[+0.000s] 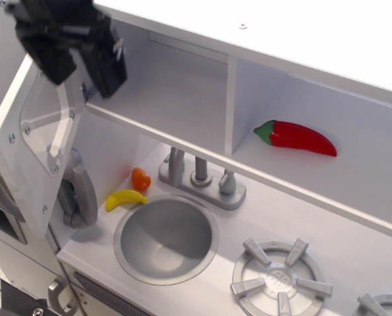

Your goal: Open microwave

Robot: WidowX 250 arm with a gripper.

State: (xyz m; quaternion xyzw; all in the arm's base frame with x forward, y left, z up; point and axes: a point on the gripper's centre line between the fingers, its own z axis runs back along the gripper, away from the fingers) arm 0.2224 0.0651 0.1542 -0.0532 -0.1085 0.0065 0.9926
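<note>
Most of the job looks done: the microwave (163, 85) has its door (35, 141) swung wide out to the left, so the white compartment stands bare and empty just right of and below the tool (84, 62). That door, with its clear rounded window, hangs directly beneath the tool and leans away from the cabinet; its handle is not visible from this side. The tool sits at the top left corner, above the door's upper edge, its two dark fingers (107, 62) spread apart with nothing between them, and it does not appear to touch the door, though blur makes that uncertain. What remains, by my reading, is only to draw the arm clear. Far to the tool's right a red chili pepper (296, 137) lies on the shelf; well below it, a toy banana (125, 197) and a small orange piece (141, 178) rest on the surface beside the sink (166, 238).
</note>
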